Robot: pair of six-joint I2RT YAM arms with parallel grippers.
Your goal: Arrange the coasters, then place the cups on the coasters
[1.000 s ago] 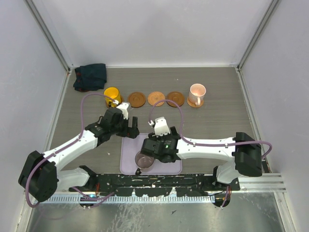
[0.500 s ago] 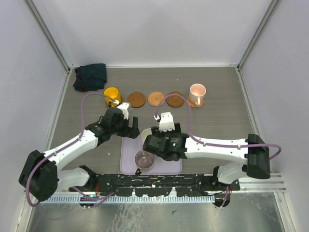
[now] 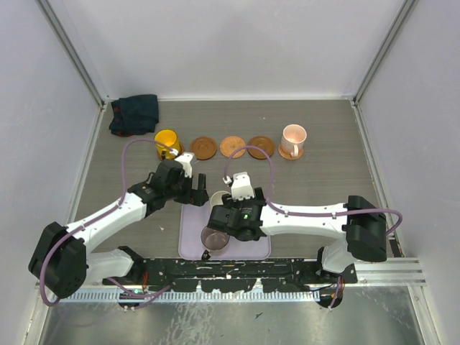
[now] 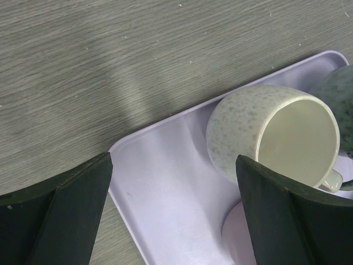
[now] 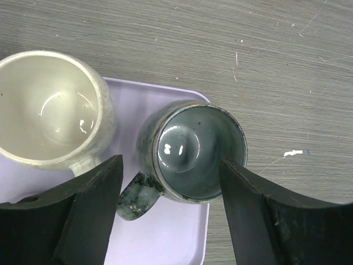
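In the right wrist view my right gripper (image 5: pixel 171 163) hangs open over a grey-green cup (image 5: pixel 193 152), one finger on each side and the cup's handle toward the left finger. This cup stands at the corner of the lavender tray (image 5: pixel 165 243), next to a cream-white cup (image 5: pixel 47 105). My left gripper (image 4: pixel 174 160) is open above the tray's corner (image 4: pixel 160 187), with the cream-white cup (image 4: pixel 276 132) near its right finger. From above, a mauve cup (image 3: pixel 214 238) sits on the tray. A yellow cup (image 3: pixel 167 140) and a pink cup (image 3: pixel 293 136) flank three bare coasters (image 3: pixel 232 146).
A dark folded cloth (image 3: pixel 134 113) lies at the back left corner. Both arms crowd over the tray (image 3: pixel 260 248) near the front edge. Grey walls enclose the table on the left, back and right.
My right gripper shifted slightly rightward and back again. The left arm has held still.
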